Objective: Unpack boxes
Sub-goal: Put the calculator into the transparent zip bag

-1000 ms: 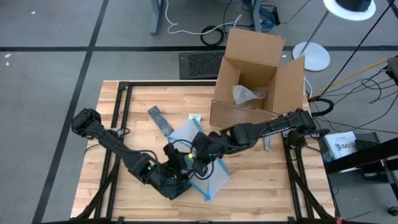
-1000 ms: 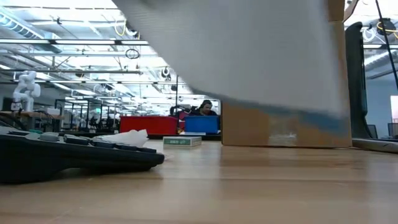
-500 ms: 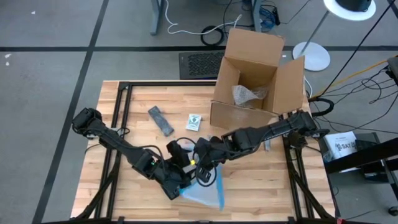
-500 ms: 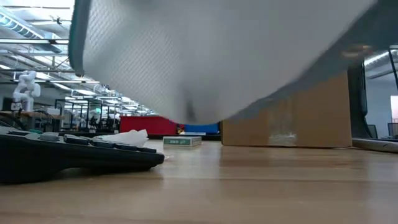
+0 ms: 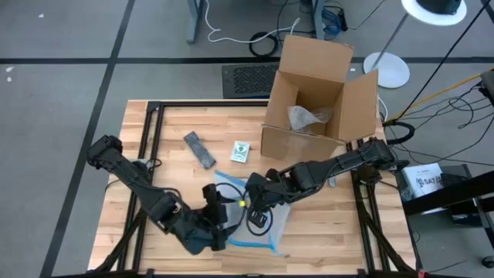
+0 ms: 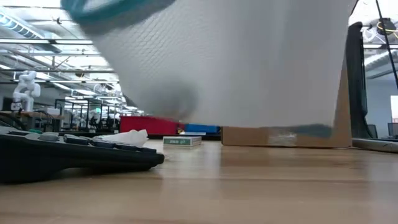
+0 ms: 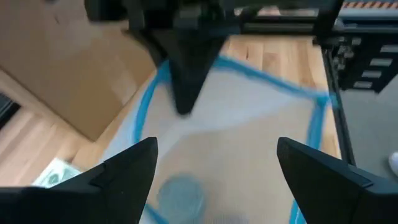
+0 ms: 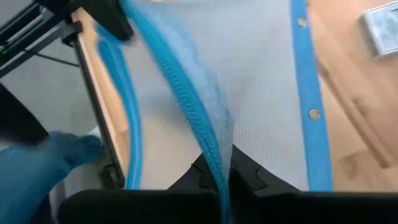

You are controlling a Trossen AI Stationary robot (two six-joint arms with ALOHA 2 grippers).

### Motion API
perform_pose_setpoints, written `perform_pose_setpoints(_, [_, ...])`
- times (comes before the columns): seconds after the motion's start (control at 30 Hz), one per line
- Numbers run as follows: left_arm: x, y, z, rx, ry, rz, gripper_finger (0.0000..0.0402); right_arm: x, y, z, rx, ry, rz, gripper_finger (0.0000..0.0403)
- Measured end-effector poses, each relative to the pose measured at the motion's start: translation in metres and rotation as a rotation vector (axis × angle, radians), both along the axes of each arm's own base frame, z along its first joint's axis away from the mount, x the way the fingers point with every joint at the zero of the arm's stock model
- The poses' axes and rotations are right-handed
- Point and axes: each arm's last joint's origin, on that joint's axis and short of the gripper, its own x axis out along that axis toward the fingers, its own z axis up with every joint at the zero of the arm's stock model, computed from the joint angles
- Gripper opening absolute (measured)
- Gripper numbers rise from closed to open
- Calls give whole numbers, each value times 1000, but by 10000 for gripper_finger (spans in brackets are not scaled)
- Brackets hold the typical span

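Pinched tight, my right gripper (image 5: pixel 253 210) holds the pouch (image 5: pixel 258 224) by its blue zipper edge, lifted off the table (image 5: pixel 347 224) in front of the box (image 5: pixel 316 96). My left gripper (image 5: pixel 218 232) has its fingers (image 7: pixel 127 174) spread wide, just beside the pouch on the side away from the box. The box stands open at the table's far edge, crumpled plastic (image 5: pixel 305 117) inside. A small card pack (image 5: pixel 241 150) and a dark remote (image 5: pixel 199 148) lie near the box.

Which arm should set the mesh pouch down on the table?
Right. Its pincer is shut on the pouch's blue zipper edge, while the left pincer is open beside it, gripping nothing.
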Motion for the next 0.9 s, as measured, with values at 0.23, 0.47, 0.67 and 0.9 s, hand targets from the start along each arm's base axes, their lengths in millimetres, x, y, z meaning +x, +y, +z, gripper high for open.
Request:
perform_pose_setpoints(0.23, [-31,-11,-14,-41,200,22,335,-22,2,18,0,6,-13,0])
perform_pose_setpoints(0.47, [-56,-30,-51,-80,284,11,335,-42,-5,42,23,-44,-39,0])
perform_pose_setpoints(0.67, [-73,-51,-117,170,463,-180,335,-52,-3,50,19,-63,-25,0])
perform_pose_setpoints(0.9, [-69,-67,-180,420,564,-237,335,-54,-1,49,10,-47,-17,0])
